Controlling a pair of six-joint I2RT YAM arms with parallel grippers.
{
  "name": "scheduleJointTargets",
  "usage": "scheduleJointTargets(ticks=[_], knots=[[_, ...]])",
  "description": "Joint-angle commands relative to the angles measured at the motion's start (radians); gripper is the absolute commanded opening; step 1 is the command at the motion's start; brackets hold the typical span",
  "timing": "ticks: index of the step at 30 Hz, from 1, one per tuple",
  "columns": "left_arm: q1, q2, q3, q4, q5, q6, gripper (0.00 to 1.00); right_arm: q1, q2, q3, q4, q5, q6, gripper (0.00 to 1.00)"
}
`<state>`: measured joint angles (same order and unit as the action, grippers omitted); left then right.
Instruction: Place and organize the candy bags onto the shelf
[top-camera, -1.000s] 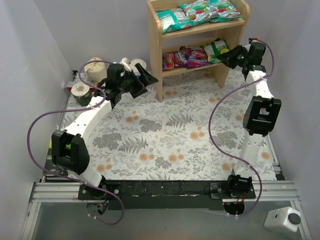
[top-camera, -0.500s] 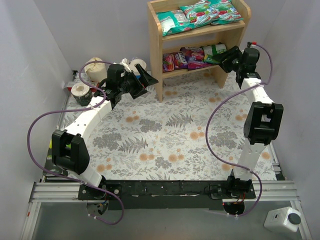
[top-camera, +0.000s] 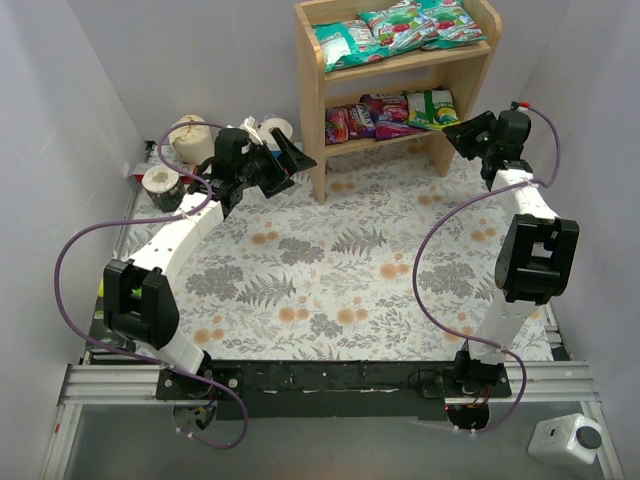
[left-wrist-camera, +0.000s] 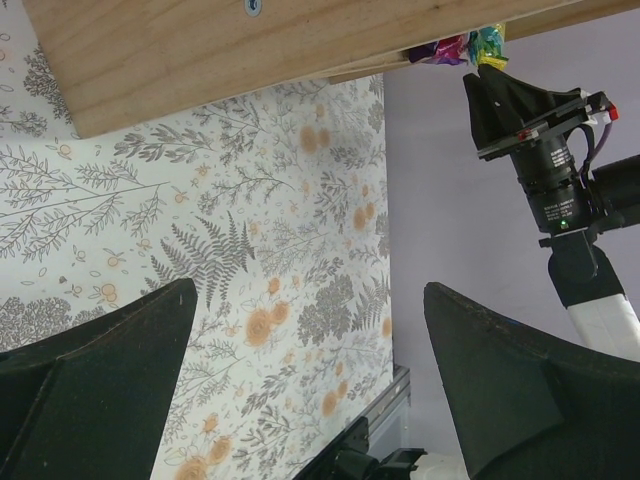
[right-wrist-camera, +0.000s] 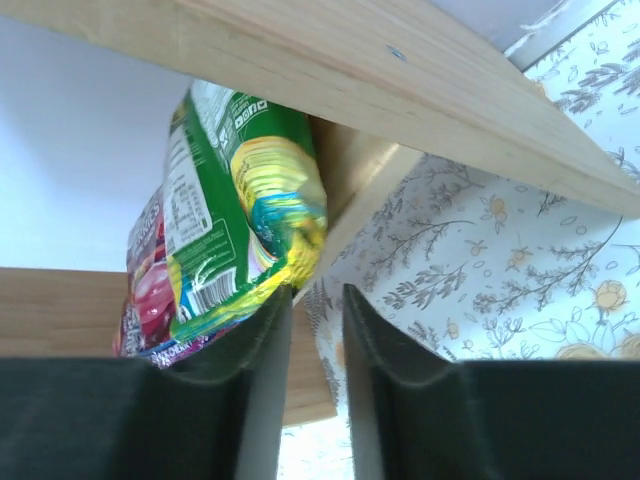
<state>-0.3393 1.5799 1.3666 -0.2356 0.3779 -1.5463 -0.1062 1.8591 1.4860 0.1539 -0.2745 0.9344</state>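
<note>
The light-wood shelf stands at the far middle. Three teal candy bags lie on its top tier. Three purple-magenta bags and the green-and-yellow bag lie on the lower tier. My right gripper is just off the shelf's right front. Its jaws stand a narrow gap apart and hold nothing. In the right wrist view the gripper sits below the green-and-yellow bag, with a purple bag behind. My left gripper is wide open and empty beside the shelf's left panel.
Several paper rolls stand at the far left by the wall. White walls close in on both sides. A small white device sits off the table at the near right. The floral mat covers the table.
My right gripper has drawn back from the lower tier toward the right. The green-and-yellow bag, tilted by the gripper before, now lies on the lower tier free of it. The left arm has not moved.
</note>
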Motion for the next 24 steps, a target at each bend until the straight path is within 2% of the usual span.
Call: scheduleJointTargets(ticks=[1,6,15,17,18,19,22,24], knots=[[0.006,-0.057,-0.012,-0.013,0.000,0.023,0.98,-0.001,-0.021,-0.003,0.064,0.018,0.003,0.24],[0.006,-0.064,-0.008,-0.027,-0.007,0.034,0.98,-0.007,0.035,0.086,0.049,0.038,-0.017,0.09],[0.010,-0.075,-0.004,-0.044,-0.023,0.051,0.98,-0.029,0.127,0.243,0.012,0.035,-0.019,0.03],[0.008,-0.077,-0.004,-0.047,-0.030,0.055,0.98,-0.027,0.112,0.209,0.021,0.020,-0.022,0.09],[0.008,-0.078,-0.006,-0.048,-0.034,0.055,0.98,-0.027,0.083,0.183,0.048,0.017,-0.022,0.16],[0.010,-0.080,-0.008,-0.048,-0.037,0.055,0.98,-0.027,0.066,0.125,0.056,0.015,-0.022,0.29],[0.014,-0.075,-0.006,-0.050,-0.045,0.058,0.98,-0.029,-0.004,0.047,0.090,0.015,-0.028,0.50],[0.014,-0.070,0.000,-0.057,-0.050,0.064,0.98,-0.029,-0.065,-0.022,0.111,0.014,-0.035,0.56]])
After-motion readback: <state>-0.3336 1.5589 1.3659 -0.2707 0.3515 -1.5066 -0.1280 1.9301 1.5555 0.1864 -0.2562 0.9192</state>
